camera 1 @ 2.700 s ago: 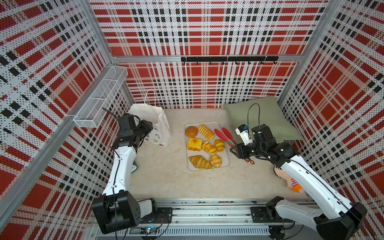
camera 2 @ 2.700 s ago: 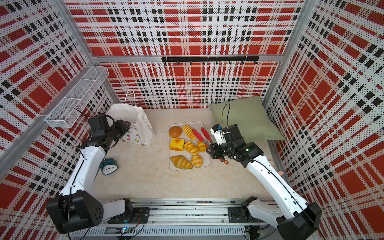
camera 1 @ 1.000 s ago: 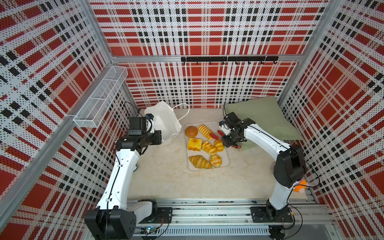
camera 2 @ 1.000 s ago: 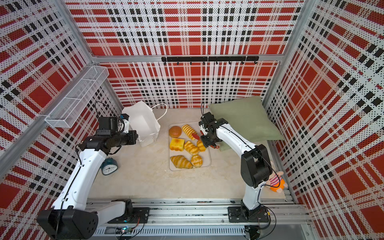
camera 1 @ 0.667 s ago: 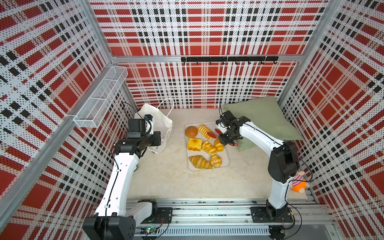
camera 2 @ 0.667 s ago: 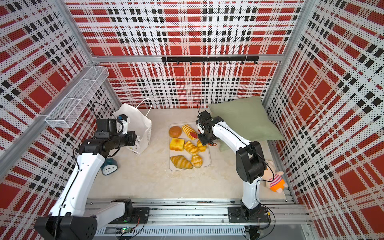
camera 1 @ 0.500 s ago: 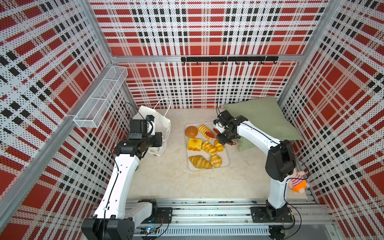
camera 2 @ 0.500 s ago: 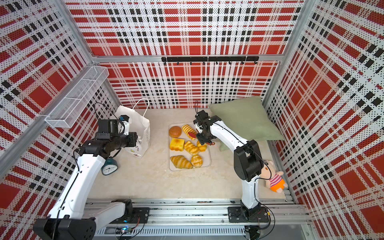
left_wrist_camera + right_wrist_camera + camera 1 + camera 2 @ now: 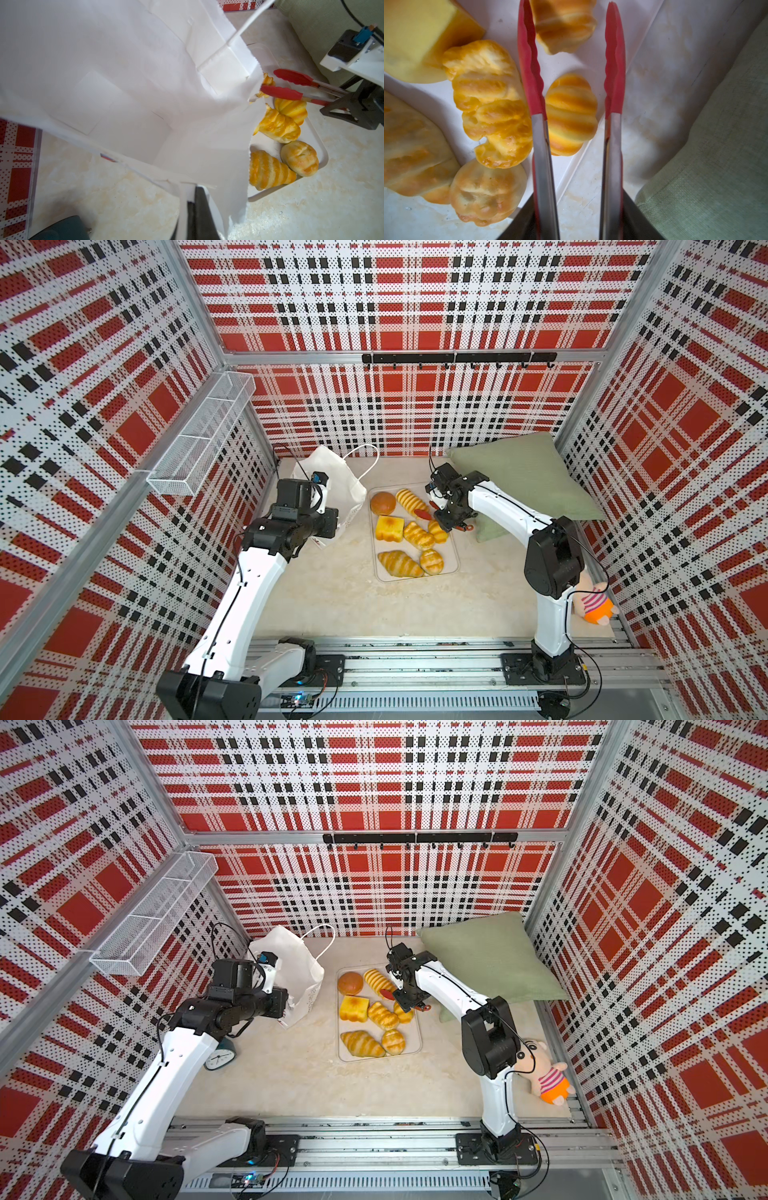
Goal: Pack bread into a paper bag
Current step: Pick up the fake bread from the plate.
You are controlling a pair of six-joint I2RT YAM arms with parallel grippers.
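Note:
The white paper bag (image 9: 343,483) stands left of the tray, and its mouth gapes with only white paper inside in the left wrist view (image 9: 124,93). My left gripper (image 9: 194,199) is shut on the bag's rim. The bread lies in a white tray (image 9: 454,556): a round bun (image 9: 382,503), a ridged loaf (image 9: 410,500), square toast (image 9: 389,527), a croissant (image 9: 400,564) and small rolls. My right gripper (image 9: 579,228) holds the red-tipped tongs (image 9: 529,62). The tongs' arms are spread above a small striped roll (image 9: 571,114) at the tray's right side.
A green cushion (image 9: 519,477) lies right behind the right arm, near the tray's corner area. A plush toy (image 9: 594,601) sits at the front right. An alarm clock (image 9: 218,1056) stands under the left arm. A wire basket (image 9: 199,439) hangs on the left wall.
The left gripper closed on the bag's rim and moved the bag closer to the tray. The right gripper carried the tongs leftward over the tray's right-hand rolls.

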